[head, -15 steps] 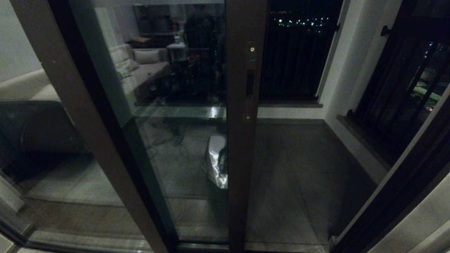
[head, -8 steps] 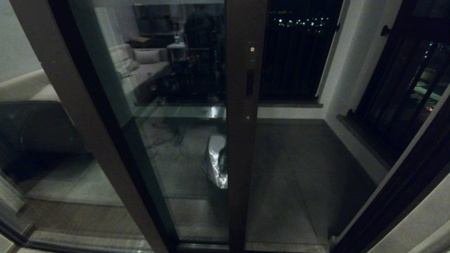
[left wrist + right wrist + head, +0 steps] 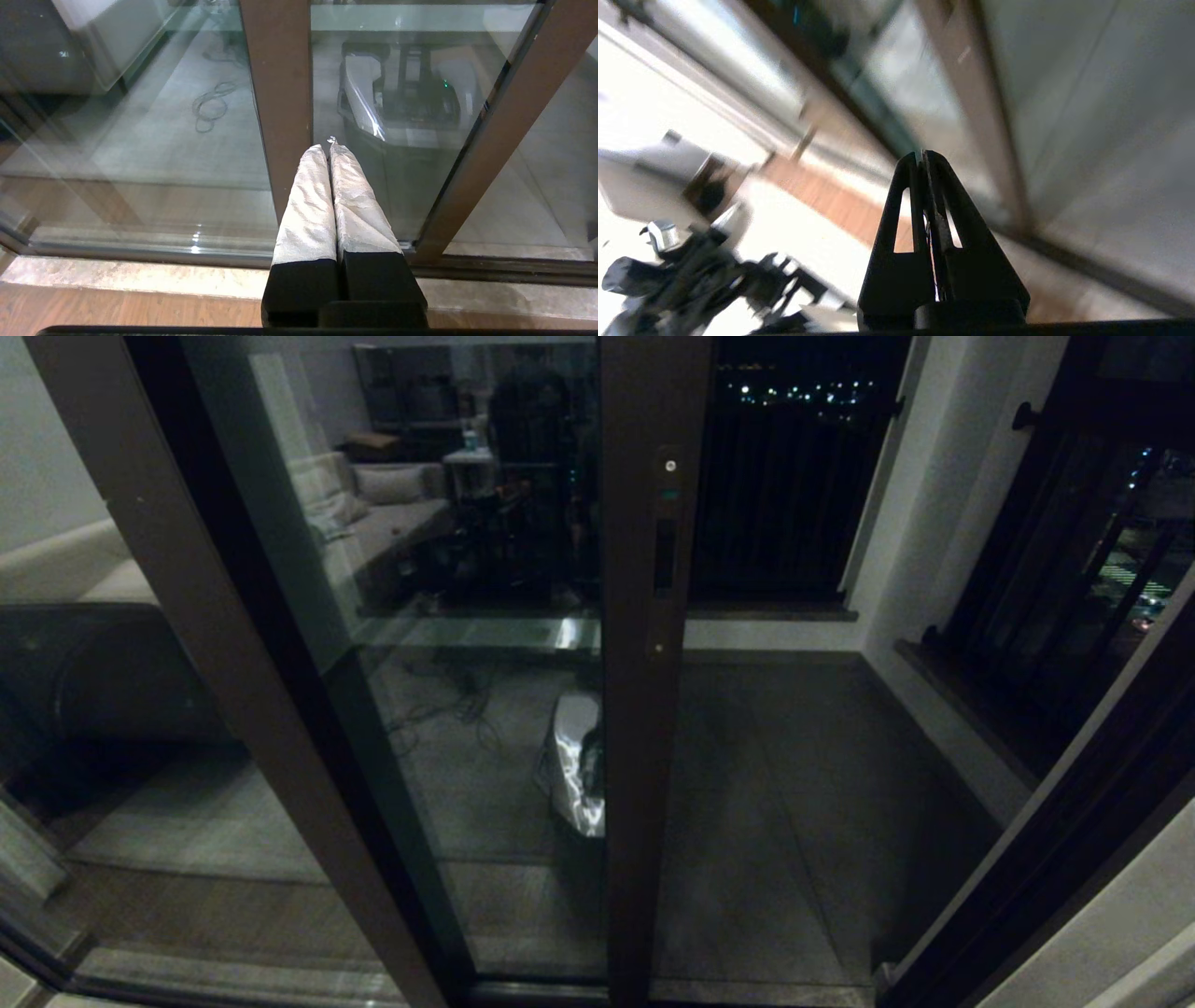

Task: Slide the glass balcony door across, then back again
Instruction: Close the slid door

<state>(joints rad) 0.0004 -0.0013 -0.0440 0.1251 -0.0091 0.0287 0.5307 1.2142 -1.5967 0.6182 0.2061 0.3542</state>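
Night has fallen beyond a balcony floor [image 3: 803, 784] of grey tiles, where distant city lights glimmer past the black-barred railing [image 3: 784, 495]. At far left in the head view, a fixed glass panel [image 3: 103, 709] slants behind a plain brown post [image 3: 215, 644]. Beside it to the right, the glass balcony door [image 3: 467, 616] reflects a lit living room with a pale sofa [image 3: 373, 513], and the robot's own white base [image 3: 574, 775] shows in the lower glass. The door's dark brown vertical stile [image 3: 644, 709] stands near the middle of the view, bearing a narrow recessed slot handle [image 3: 664, 555] with small screws above and below it; right of the stile the doorway is open to the balcony, so the door is slid partway across. At far right, a white wall [image 3: 920, 523] meets a second dark railing [image 3: 1074, 569], with the dark door frame [image 3: 1055, 859] crossing the corner. Neither arm shows in the head view. In its wrist view, the left end effector [image 3: 330, 145] hangs low before the glass near the brown post [image 3: 280, 102] and the floor track, its silver-wrapped fingers [image 3: 308, 205] pressed together on nothing. In its own wrist view, the right end effector [image 3: 923, 156] is tilted toward the foot of the door frame [image 3: 976, 107], its black fingers [image 3: 896, 219] together and empty, with the picture streaked by blur.
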